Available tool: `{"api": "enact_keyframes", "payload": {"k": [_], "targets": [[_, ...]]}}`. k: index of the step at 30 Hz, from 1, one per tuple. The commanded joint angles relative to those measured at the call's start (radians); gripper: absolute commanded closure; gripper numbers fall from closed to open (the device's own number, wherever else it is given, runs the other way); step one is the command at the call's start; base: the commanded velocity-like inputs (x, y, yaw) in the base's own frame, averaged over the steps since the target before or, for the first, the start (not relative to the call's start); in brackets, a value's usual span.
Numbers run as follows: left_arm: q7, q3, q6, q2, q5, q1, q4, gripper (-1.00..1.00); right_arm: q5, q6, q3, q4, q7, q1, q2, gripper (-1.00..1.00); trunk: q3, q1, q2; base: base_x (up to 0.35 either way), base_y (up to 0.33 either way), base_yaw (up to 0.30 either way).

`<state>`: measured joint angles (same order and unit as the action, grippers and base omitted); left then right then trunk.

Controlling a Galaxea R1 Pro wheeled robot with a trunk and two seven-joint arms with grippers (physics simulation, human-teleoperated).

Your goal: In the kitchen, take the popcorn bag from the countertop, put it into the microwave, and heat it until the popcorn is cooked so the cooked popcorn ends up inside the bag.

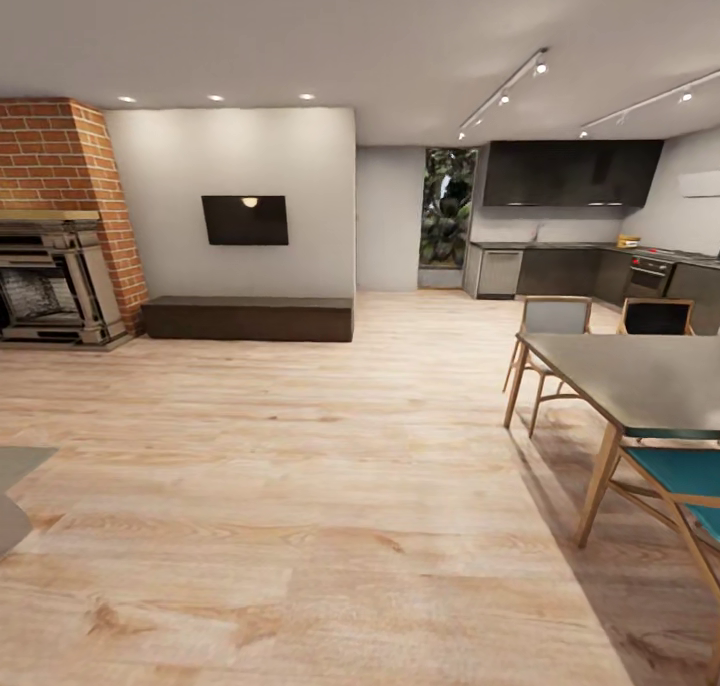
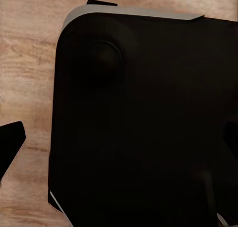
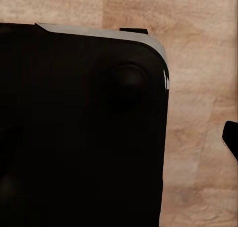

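The wooden floor (image 1: 300, 526) is stretching toward the far kitchen, where the worktop (image 1: 560, 245) is running along the back wall. Too distant to spot, the popcorn bag is probably light and crumply, best pinched at its rim. Whether either end effector is open, I cannot tell.

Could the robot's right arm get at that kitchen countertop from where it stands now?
Probably not. The countertop lies far across the room, beyond a long stretch of wooden floor and past the dining table.
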<state>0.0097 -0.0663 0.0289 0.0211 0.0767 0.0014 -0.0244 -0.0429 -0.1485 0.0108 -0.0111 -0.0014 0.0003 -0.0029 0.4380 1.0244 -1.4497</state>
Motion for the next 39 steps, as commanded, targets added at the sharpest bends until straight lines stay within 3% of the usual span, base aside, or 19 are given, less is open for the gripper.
{"api": "enact_keyframes", "payload": {"k": [1, 39], "targets": [[0.001, -0.006, 0.002, 0.000, 0.006, 0.000, -0.001, -1.00, -0.004, -0.005, 0.001, -0.001, 0.000, 0.000, 0.000, -1.00, 0.001, 0.001, 0.000, 0.324, 0.000, 0.000], [0.001, -0.006, 0.002, -0.001, 0.006, 0.000, -0.001, -1.00, -0.007, -0.006, 0.001, -0.001, 0.003, 0.000, -0.002, -1.00, 0.001, 0.001, 0.000, 0.324, 0.000, 0.000]]}}
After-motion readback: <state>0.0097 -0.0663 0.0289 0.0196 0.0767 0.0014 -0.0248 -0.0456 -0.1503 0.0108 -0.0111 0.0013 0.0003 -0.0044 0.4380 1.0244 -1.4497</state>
